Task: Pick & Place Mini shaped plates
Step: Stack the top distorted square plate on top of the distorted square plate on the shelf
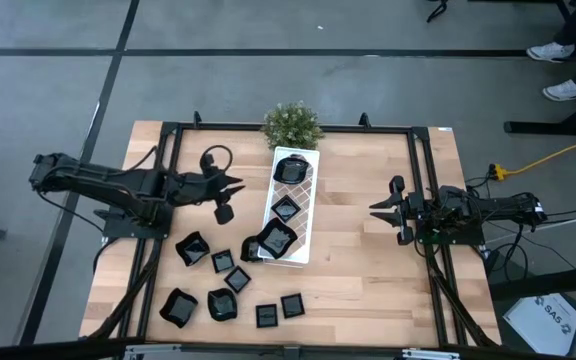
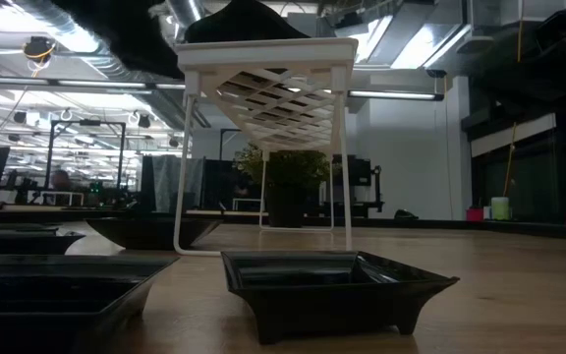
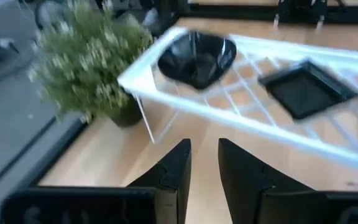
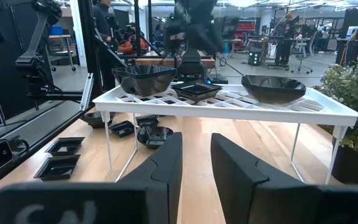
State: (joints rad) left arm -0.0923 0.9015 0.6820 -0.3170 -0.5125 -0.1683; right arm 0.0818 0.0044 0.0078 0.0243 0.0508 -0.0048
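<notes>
The white tray [image 1: 295, 205] stands on thin legs in the middle of the table [image 1: 368, 280], its long axis running from the potted plant [image 1: 291, 124] at the far edge toward the near edge, slightly slanted. Three black dishes rest on its lattice top: a rounded one [image 1: 291, 169] at the plant end, a small square one [image 1: 286, 209] in the middle, and a larger wavy-edged one [image 1: 276, 238] at the near end, beside another dish [image 1: 251, 250] that overlaps the tray's near corner.

The remaining dishes lie loose on the table, to the left of the tray's near end and in front of it: a wavy one [image 1: 191, 249], two small squares [image 1: 223, 262] [image 1: 238, 279], two larger ones [image 1: 178, 306] [image 1: 222, 304] near the front edge, and two more squares [image 1: 267, 316] [image 1: 292, 305] side by side.

The left gripper [image 1: 236, 187] hovers just left of the tray, pointing toward it; its jaws stand slightly apart with a narrow gap and hold nothing. The right gripper [image 1: 375, 209] sits well to the right of the tray, also facing it, jaws likewise slightly apart and empty.
</notes>
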